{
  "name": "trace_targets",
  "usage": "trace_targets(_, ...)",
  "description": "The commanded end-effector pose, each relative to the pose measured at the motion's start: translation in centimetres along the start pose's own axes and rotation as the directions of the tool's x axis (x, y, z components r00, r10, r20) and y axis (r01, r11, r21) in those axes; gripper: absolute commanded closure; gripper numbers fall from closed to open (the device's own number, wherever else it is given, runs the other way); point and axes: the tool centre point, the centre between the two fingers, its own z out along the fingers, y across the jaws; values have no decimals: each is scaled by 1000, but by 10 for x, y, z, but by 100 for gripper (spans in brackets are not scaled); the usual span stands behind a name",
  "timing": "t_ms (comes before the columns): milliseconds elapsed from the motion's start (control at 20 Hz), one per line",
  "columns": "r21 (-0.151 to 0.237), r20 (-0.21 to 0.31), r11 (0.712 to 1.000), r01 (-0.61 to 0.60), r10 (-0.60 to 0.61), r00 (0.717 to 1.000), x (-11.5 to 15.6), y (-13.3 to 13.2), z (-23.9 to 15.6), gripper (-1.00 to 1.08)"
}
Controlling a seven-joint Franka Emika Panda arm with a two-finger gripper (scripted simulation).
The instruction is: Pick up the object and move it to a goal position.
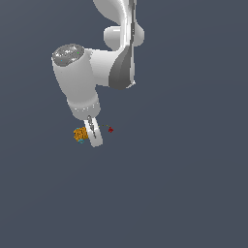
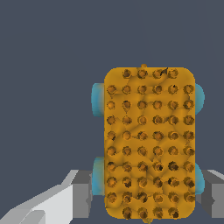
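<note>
Tool (image 1: 91, 137) fingers astride one orange block (image 1: 80, 134), grip uncertain; one red dot (image 1: 111, 129) nearby

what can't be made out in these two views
- Exterior view: the white gripper covers part of the orange-yellow speckled block; whether it grips is unclear.
- Exterior view: the dark-red dot is too small for detail.
- Wrist view: the grey fingers are cut off.

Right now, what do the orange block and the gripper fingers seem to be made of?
The orange block looks like soft rubber or moulded plastic: matte, with rows of dark dimples or studs and smooth teal bumps at its sides. Being a render, that is uncertain. The gripper fingers look like hard plastic or painted metal: flat white and grey faces, sharp edges.
</note>
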Motion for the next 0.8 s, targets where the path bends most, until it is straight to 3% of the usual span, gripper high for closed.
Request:
trace_targets(0, -1, 0, 1000, 1, -1, 1000, 14, -4, -20, 108)
trace_targets(750, 0, 1, 1000, 3, -3, 1000, 73, -26, -106, 108)
